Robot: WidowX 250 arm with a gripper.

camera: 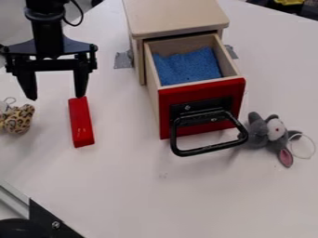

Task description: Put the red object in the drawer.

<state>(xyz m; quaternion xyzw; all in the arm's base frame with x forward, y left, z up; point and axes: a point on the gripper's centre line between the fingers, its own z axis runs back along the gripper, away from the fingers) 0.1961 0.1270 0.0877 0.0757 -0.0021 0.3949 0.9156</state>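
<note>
Pale, smooth wooden cabinet (177, 18); red-painted wooden drawer front (202, 100), satin, with matt black metal-looking handle (210, 148). Rough, spongy blue lining (188, 67). Grey plush mouse toy (267, 132), fuzzy. Smooth white desk (136, 190).

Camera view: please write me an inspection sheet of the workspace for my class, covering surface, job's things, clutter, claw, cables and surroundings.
Surface: white table; grey patches, seemingly tape, beside the cabinet.
Job's things: red block lying on the table; drawer pulled open, blue lining inside.
Clutter: grey toy beside the drawer; spotted toy at the left edge.
Claw: the claw is open and empty, one fingertip near the block's far end.
Cables: black cable looping beside the arm.
Surroundings: metal rail at lower left; yellow item at the top edge.
</note>
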